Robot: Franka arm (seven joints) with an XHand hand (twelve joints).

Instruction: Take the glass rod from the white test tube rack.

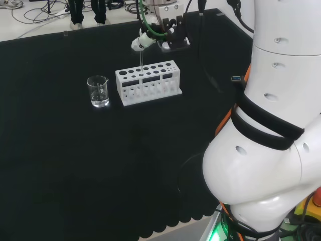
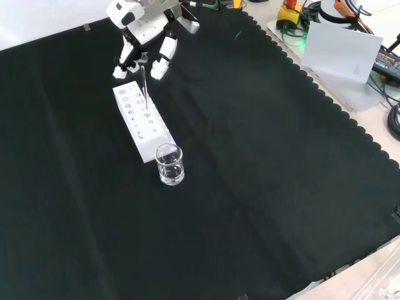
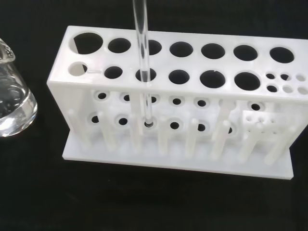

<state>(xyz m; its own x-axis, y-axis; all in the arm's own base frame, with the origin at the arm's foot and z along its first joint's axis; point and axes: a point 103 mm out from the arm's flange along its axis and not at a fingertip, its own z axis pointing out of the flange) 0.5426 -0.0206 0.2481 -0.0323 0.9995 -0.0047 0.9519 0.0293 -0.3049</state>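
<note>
Listing from near to far in the front view: a clear beaker (image 2: 170, 164) stands nearest, just beside the near end of the white test tube rack (image 2: 141, 122); it holds what looks like a little clear liquid. Rack: long, white, two rows of holes, lying on the black cloth (image 2: 262, 162). Glass rod (image 3: 143, 62): upright in a front-row hole, third from the beaker end in the wrist view, its lower tip down near the lower plate. Hand (image 2: 145, 39): above the rack, fingers curled down to the rod's top but not yet pinching it. Status, as judged: grasp not yet made; rod not yet lifted clear; extraction remains.
</note>
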